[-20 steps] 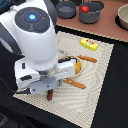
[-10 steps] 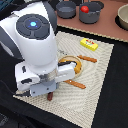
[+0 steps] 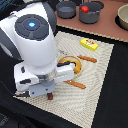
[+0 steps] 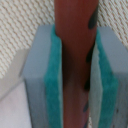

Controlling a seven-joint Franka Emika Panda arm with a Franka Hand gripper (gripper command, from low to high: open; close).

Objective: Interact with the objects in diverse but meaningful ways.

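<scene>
In the exterior view the arm's big white body filled the left side of the scene, and the gripper [image 3: 49,94] hung low at the mat's [image 3: 102,85] near edge with a brown sausage [image 3: 50,96] showing just under it, lying flat on the weave. Just beyond the gripper, partly hidden by the arm, lay the tan plate [image 3: 75,64], and beside it two orange-brown sticks, one [image 3: 75,84] nearer the gripper and one [image 3: 88,59] farther off. Farther away on the mat sat the yellow block [image 3: 89,44]. Well away from the gripper, on the brown table [image 3: 107,26] past the mat, stood two grey-blue pots, the one on the exterior view's left [image 3: 66,8] and another [image 3: 90,12] with the red tomato [image 3: 85,8] inside it; a tan bowl [image 3: 123,17] showed at the far corner. In the wrist view the two grey fingers [image 4: 40,95] with their teal pads [image 4: 53,90] stood narrow, pressed against both sides of the sausage [image 4: 75,60], which ran straight between them, clamped. The woven mat [image 4: 20,25] lay behind them.
</scene>
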